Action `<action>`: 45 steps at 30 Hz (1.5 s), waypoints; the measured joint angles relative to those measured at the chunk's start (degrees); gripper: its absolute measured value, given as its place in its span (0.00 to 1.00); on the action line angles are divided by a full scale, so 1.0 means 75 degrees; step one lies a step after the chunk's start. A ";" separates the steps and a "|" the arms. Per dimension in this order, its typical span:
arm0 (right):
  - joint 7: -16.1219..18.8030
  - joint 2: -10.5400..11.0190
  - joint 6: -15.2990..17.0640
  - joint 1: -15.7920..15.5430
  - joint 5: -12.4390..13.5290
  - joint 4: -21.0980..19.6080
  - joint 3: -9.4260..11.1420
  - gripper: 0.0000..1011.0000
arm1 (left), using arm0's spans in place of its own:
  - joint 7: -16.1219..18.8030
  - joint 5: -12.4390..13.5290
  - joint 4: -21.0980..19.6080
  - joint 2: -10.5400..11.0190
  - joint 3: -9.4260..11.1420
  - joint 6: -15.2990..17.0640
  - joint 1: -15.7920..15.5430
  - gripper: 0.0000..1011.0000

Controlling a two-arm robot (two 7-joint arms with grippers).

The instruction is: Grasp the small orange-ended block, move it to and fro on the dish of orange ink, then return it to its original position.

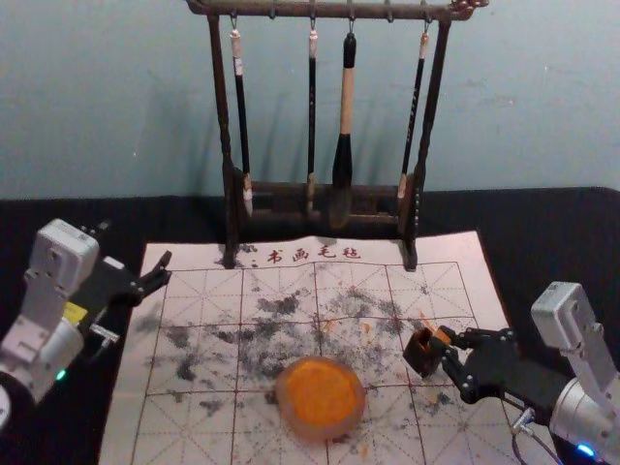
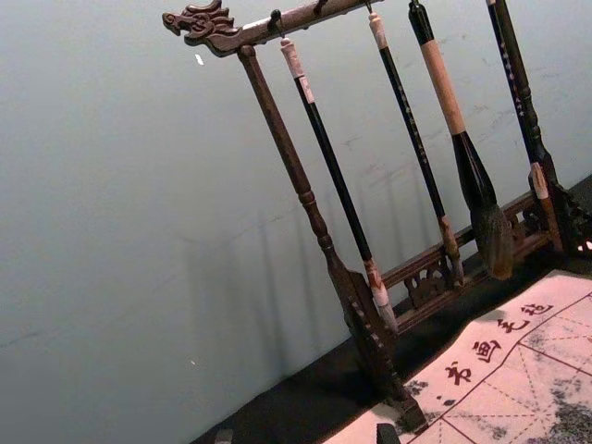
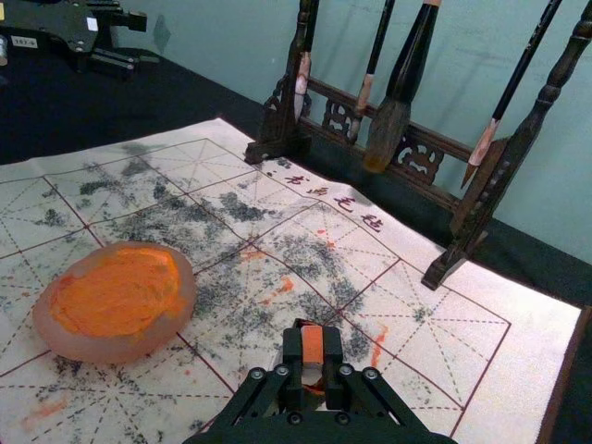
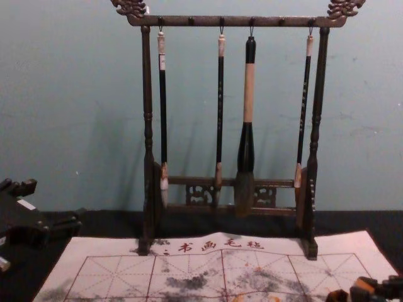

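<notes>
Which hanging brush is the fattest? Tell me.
The third calligraphy brush from the left in the chest view, with the thick tan-and-black handle; the other three are slim.
</notes>
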 joint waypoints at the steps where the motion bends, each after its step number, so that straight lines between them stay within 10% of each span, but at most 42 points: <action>1: 0.0031 -0.0008 0.0021 -0.0010 0.0011 -0.0013 0.0031 0.09 | 0.0000 0.0000 0.0000 0.0000 0.0000 0.0000 0.0000 0.99; 27: 0.0655 -0.0122 0.0398 -0.0240 0.0495 -0.1018 0.0811 0.09 | -0.0001 0.0000 0.0000 0.0000 0.0000 0.0000 0.0000 0.99; 45: 0.1259 -0.0300 0.0576 0.0465 0.0033 -0.0852 -0.0040 0.09 | 0.0000 0.0000 0.0000 0.0000 0.0000 0.0000 0.0000 0.99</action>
